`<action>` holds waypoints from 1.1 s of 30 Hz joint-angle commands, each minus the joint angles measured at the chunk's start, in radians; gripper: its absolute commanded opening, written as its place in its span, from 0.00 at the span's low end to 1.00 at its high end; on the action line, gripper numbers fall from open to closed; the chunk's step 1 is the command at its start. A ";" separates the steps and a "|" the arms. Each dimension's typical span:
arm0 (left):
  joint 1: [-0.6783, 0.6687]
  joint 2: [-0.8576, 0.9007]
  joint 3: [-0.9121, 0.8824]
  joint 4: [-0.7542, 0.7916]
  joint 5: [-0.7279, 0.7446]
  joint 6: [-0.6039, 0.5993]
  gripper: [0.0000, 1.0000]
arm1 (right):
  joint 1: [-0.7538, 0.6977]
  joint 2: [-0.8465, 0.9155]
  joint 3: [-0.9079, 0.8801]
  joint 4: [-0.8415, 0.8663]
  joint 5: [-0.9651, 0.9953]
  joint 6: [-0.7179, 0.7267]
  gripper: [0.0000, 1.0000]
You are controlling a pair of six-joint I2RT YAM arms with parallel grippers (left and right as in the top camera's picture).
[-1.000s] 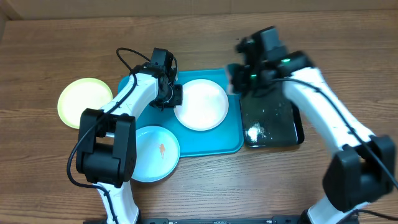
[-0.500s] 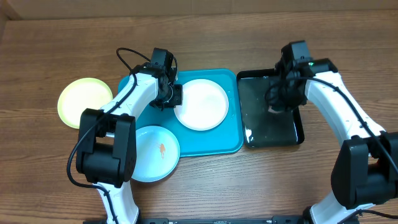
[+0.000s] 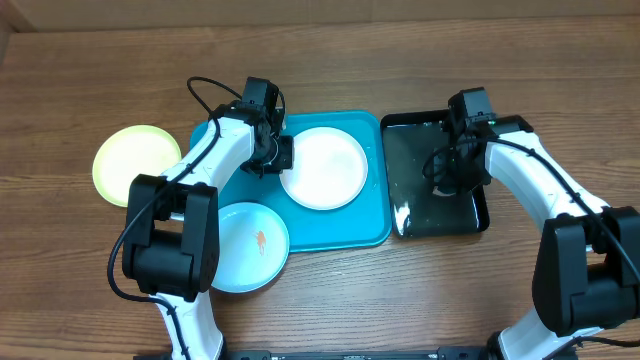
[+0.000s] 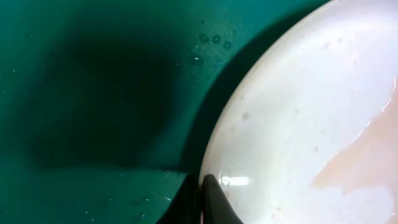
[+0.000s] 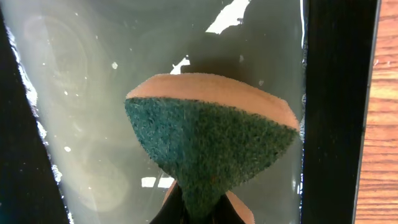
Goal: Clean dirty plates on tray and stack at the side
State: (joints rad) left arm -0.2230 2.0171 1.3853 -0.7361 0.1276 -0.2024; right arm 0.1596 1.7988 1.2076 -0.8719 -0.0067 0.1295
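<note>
The white plate point(image 3: 323, 167) lies in the turquoise tray point(image 3: 355, 232). My left gripper point(image 3: 277, 155) is shut on its left rim point(image 4: 208, 168); the plate's wet face shows a pale orange film point(image 4: 367, 162). The pale yellow-green plate point(image 3: 136, 164) lies on the table at the far left. The light blue plate point(image 3: 250, 246), with an orange smear, overlaps the tray's front left corner. My right gripper point(image 3: 450, 172) is shut on a green and orange sponge point(image 5: 211, 140) held down in the black tray's point(image 3: 440, 222) cloudy water.
The black tray's right rim point(image 5: 339, 106) stands close beside the sponge, with bare wooden table point(image 5: 385, 124) beyond it. A cardboard wall point(image 3: 320, 12) runs along the back of the table. The left arm's cable point(image 3: 205, 95) loops above the turquoise tray.
My right arm swung right from the turquoise tray's edge to over the black tray and lowered the sponge into its water. The left gripper and plates have not moved.
</note>
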 commanded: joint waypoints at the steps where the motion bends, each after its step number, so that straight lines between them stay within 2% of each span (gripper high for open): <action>1: -0.006 0.023 0.000 0.001 0.003 -0.004 0.04 | 0.006 -0.005 -0.010 0.007 0.013 -0.007 0.06; 15: -0.006 0.023 0.000 0.002 0.003 -0.004 0.04 | 0.006 -0.005 -0.011 -0.015 0.013 -0.006 0.08; 22: -0.006 0.023 0.000 0.004 0.003 -0.004 0.04 | 0.006 -0.005 -0.011 -0.030 0.002 -0.006 0.29; 25: -0.006 0.023 0.000 0.005 0.003 -0.004 0.04 | 0.005 -0.005 -0.008 -0.030 0.002 -0.005 0.48; 26: -0.006 0.023 0.000 0.005 0.003 -0.004 0.04 | 0.005 -0.005 -0.003 -0.031 0.002 -0.004 0.52; 30: -0.007 0.023 0.000 0.005 0.003 -0.004 0.04 | -0.007 -0.005 0.056 -0.056 0.002 -0.003 0.54; 33: -0.006 0.023 0.000 0.005 0.003 -0.004 0.05 | -0.029 -0.005 0.147 -0.100 0.007 -0.003 0.60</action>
State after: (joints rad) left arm -0.2230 2.0171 1.3853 -0.7353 0.1272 -0.2028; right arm 0.1532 1.8000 1.2587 -0.9684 -0.0006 0.1287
